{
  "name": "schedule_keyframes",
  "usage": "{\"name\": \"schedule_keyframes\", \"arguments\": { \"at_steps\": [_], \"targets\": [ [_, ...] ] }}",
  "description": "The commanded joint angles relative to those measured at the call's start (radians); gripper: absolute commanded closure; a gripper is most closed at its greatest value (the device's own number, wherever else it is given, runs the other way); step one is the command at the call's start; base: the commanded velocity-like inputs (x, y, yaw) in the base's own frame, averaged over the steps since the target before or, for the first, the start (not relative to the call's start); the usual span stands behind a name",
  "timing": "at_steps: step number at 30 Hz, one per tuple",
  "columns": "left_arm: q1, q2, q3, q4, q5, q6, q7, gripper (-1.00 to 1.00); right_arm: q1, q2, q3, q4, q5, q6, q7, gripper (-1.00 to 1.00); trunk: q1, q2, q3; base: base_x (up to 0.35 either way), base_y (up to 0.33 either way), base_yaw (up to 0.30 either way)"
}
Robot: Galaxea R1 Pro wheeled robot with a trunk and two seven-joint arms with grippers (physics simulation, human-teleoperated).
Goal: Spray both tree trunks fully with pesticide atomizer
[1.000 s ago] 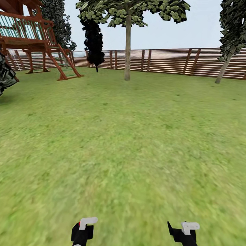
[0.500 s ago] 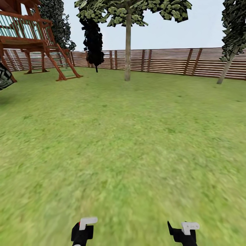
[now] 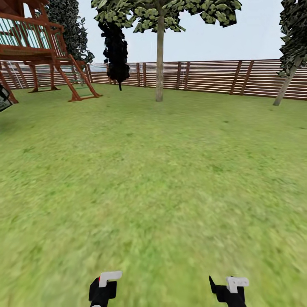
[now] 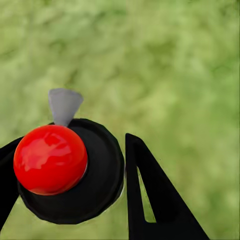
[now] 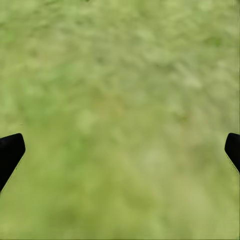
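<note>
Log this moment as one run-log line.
scene: lawn | left gripper: shut on pesticide atomizer | right gripper: open, empty | tree: ahead, near wooden fence

The grassy floor point(image 3: 162, 170) carries a straight tree trunk point(image 3: 160, 64), a wooden play tower point(image 3: 38, 55), and the slatted fence point(image 3: 213, 76) behind.

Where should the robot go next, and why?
Probably roll straight ahead toward the tree trunk near the fence. The left gripper seems to hold the spray bottle, but a wide stretch of grass lies between the robot and that trunk, likely too far for spray to reach.
</note>
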Motion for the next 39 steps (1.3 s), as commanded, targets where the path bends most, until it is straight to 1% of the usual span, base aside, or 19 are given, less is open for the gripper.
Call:
{"name": "schedule_keyframes", "arguments": {
  "at_steps": [1, 39],
  "targets": [
    [0.0, 0.0, 0.0, 0.0, 0.0, 0.0, 0.0, 1.0, 0.0, 0.0, 0.0, 0.0, 0.0, 0.0, 0.0, -1.0, 0.0, 0.0, 0.0, 0.339, 0.0, 0.0],
    [0.0, 0.0, 0.0, 0.0, 0.0, 0.0, 0.001, 1.0, 0.0, 0.0, 0.0, 0.0, 0.0, 0.0, 0.0, -1.0, 0.0, 0.0, 0.0, 0.339, 0.0, 0.0]
  ]
}}
